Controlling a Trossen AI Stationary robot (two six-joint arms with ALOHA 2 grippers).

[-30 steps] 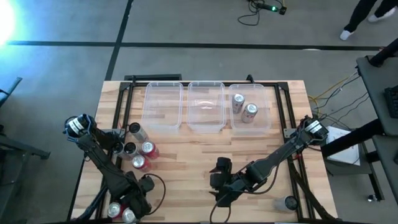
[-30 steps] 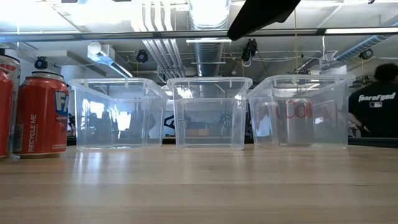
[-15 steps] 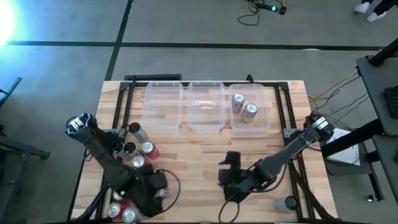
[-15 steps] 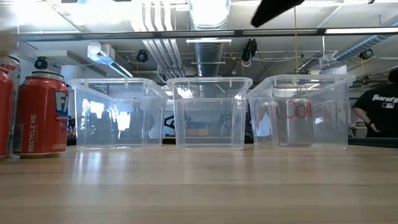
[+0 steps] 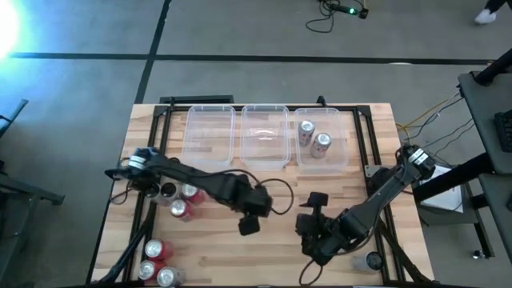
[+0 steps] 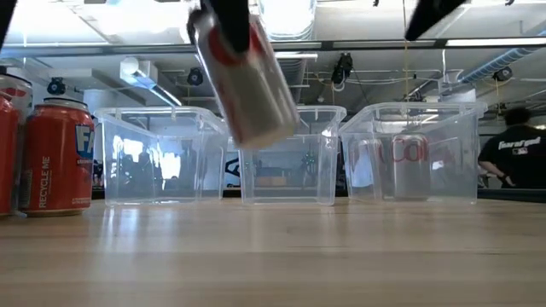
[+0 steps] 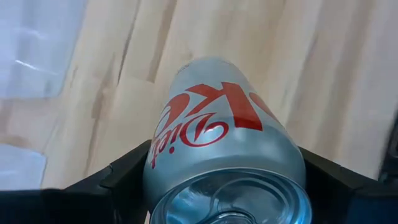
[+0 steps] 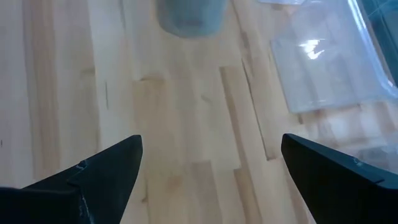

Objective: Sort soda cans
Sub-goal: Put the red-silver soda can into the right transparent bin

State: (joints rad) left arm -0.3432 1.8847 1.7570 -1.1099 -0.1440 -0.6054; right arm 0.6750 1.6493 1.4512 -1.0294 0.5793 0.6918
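Up came the Diet Coke can (image 7: 227,140), swung from the near-left cluster toward the middle clear bin (image 5: 265,136), clamped in the left gripper (image 5: 250,216) for sorting. Nearby, the right gripper (image 8: 208,168) hung wide, empty.

The floor (image 5: 264,28) is grey with dark lines on it. Pipes (image 6: 217,72) and long lights hang from the ceiling. A person in a black shirt (image 6: 510,153) stands far back.
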